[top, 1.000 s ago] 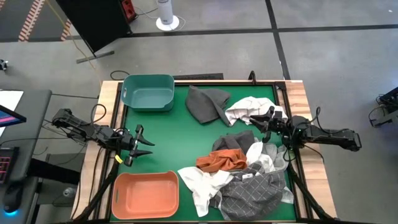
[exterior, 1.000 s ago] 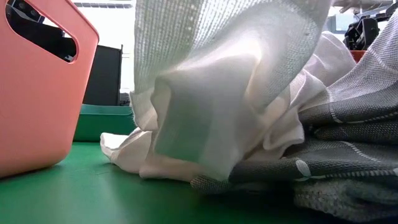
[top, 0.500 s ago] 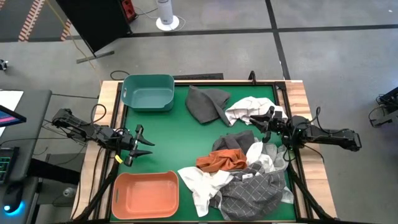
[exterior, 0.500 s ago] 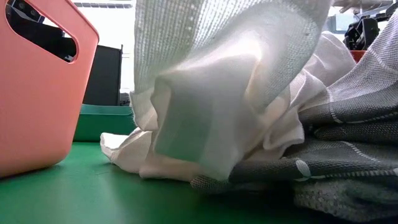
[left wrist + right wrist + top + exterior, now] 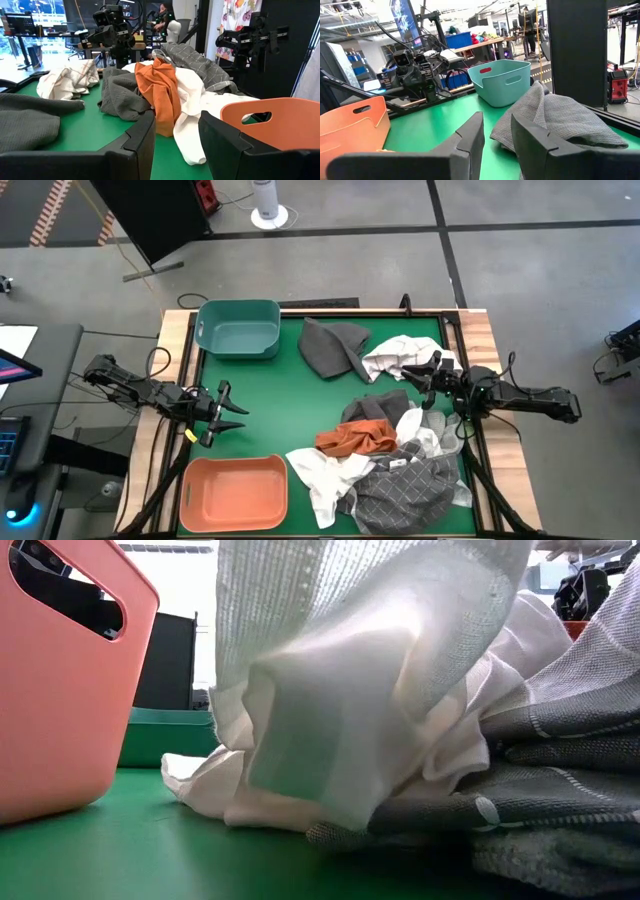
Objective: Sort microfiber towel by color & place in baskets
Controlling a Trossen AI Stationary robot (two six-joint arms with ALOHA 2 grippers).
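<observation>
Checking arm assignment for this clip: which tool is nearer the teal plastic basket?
Left. The left tool sits at the table's left edge, just below the teal plastic basket. The right tool is across the mat, beside the white towel.

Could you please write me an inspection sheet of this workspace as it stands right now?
Surface: green mat in a wooden frame, bare along its middle.
Job's things: teal plastic basket at the far left corner and salmon orange plastic basket at the near left corner, no cloth seen in either; plain dark grey towel lies apart; rust orange towel, white towels and grey grid-lined towel lie heaped on the right.
Clutter: nothing seen.
Grippers: left gripper open, empty, between the baskets; right gripper open, empty, beside the pale checked towel.
Cables: thin black loops along both arms.
Surroundings: concrete floor, white round stand, lab benches beyond.
</observation>
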